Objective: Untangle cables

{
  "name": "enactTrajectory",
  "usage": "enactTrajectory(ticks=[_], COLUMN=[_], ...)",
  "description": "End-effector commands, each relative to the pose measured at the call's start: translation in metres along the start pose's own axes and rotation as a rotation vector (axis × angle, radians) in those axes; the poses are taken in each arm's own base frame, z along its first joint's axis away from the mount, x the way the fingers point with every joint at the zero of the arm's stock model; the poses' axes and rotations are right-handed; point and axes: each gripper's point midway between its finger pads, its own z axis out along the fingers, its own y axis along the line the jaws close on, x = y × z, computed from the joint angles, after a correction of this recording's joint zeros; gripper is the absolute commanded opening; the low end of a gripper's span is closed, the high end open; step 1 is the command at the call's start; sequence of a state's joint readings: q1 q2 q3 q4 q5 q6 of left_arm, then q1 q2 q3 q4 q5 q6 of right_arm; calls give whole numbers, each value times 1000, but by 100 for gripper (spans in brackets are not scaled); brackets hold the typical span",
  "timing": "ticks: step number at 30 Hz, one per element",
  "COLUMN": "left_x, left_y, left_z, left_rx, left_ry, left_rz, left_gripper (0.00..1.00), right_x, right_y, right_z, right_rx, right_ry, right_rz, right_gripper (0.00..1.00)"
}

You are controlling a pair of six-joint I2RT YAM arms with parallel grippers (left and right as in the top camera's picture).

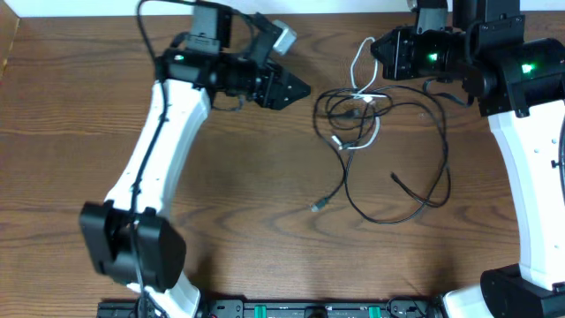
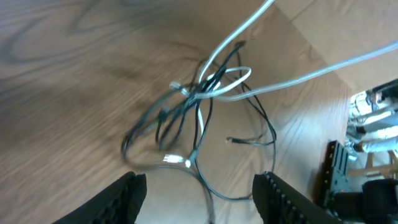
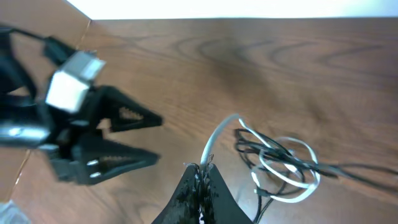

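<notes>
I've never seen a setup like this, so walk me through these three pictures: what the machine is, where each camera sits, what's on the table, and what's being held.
These are two robot arms at a wooden table. One picture looks down from above; the other two come from small cameras on each arm's wrist. In the middle lies a knot of two thin cords: a long black cable and a shorter white cable. The right gripper is shut on the white cable, lifting a loop of it off the table. The left gripper is open and holds nothing, pointing toward the tangle. In its own wrist view, you see its two dark fingers below the knot.
</notes>
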State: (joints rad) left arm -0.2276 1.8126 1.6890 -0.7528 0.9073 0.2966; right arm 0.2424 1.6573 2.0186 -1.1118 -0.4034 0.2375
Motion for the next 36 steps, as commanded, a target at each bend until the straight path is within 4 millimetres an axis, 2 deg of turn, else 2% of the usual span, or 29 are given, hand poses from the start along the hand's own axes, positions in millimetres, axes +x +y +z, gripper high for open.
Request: enactTrajectory(ticks=[1, 8, 18, 25, 31, 32, 33, 34, 35, 36], left_x=[6, 25, 40, 50, 52, 52, 53, 55, 57, 61], left_y=[6, 12, 25, 26, 17, 16, 16, 19, 24, 36], left_z=[23, 67, 117, 131, 137, 139, 140, 142, 144, 144], left_rx=[24, 69, 99, 95, 102, 101, 91, 64, 18, -65], left_ry=[28, 92, 120, 152, 164, 167, 172, 182, 195, 211], left_rz=[16, -5, -31, -33, -18, -15, -11, -5, -16, -54], left_gripper=[61, 63, 63, 52, 50, 47, 33, 13, 7, 8], right_x=[2, 3, 7, 7, 5, 5, 5, 5, 4, 2], right_y=[11, 15, 14, 16, 15, 15, 15, 16, 16, 15], right_z=[-9, -10, -10, -12, -14, -15, -15, -16, -16, -16], right_rx=[-36, -56, -54, -72, -72, -73, -73, -73, -72, -69], right_ry=[-5, 0, 16, 16, 10, 8, 7, 4, 1, -4], right_rz=[-28, -28, -28, -29, -26, -27, -28, -29, -31, -32], right_gripper=[1, 1, 1, 1, 1, 1, 1, 1, 1, 1])
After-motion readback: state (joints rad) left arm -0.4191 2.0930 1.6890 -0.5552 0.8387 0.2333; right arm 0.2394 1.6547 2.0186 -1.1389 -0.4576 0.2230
